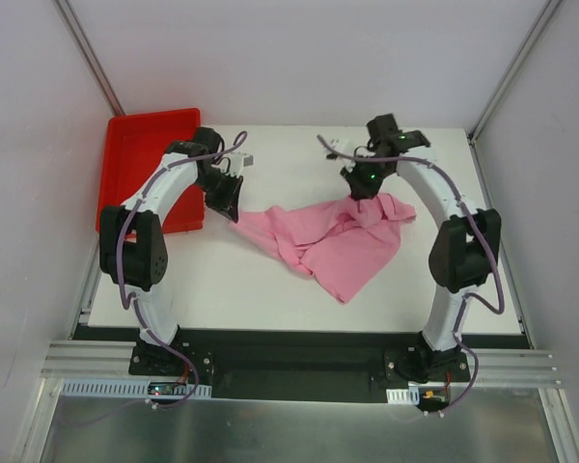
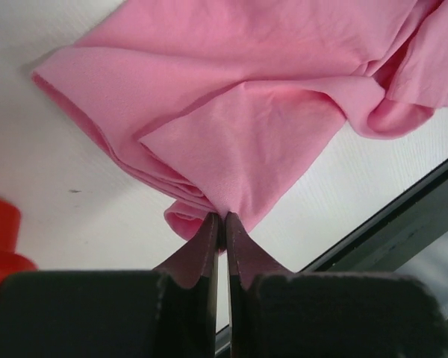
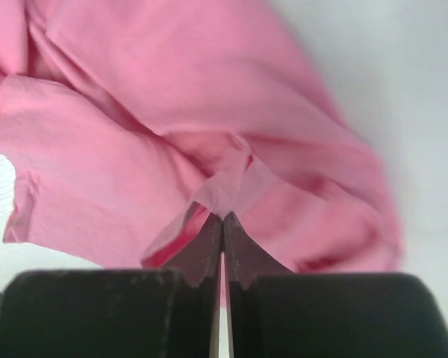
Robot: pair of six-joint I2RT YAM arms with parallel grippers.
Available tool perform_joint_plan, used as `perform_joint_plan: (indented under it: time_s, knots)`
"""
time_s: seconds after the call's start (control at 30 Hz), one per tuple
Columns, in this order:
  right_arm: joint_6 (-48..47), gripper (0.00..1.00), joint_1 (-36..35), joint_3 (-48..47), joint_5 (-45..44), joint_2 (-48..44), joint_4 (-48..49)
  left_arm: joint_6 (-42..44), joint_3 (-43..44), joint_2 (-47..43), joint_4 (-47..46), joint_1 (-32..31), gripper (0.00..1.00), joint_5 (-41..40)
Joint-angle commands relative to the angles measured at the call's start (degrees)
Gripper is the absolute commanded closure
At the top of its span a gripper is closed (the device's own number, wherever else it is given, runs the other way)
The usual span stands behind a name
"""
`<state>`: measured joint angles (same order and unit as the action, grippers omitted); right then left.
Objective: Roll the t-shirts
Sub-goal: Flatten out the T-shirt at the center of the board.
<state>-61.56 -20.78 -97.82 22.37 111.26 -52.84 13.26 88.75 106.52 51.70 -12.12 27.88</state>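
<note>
A light-pink t-shirt (image 1: 336, 241) lies crumpled across the middle of the white table, stretched between both arms. My left gripper (image 1: 230, 208) is shut on the shirt's left corner; in the left wrist view its tips (image 2: 222, 218) pinch a fold of the pink t-shirt (image 2: 246, 127). At the shirt's upper right, my right gripper (image 1: 364, 190) is shut on another fold. In the right wrist view its tips (image 3: 222, 216) clamp a small peak of the t-shirt (image 3: 134, 112), and cloth fills most of that picture.
A red tray (image 1: 145, 154) stands at the back left of the table, right behind the left arm. The white table (image 1: 222, 289) ends at a black front rail (image 1: 299, 342). Grey walls close in on both sides.
</note>
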Motion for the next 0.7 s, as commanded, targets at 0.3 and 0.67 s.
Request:
perform_joint_plan:
  time_s: [0.3, 0.67]
  knots:
    - [11.2, 0.99, 10.7, -19.4, -4.6, -14.6, -4.6, 2.8, 23.3, -11.1, 3.8, 2.5, 1.00, -3.5]
    - [14.4, 0.99, 10.8, -26.4, -6.8, -26.8, -4.5, 0.5, 39.7, -15.0, 3.8, 2.5, 1.00, -1.6]
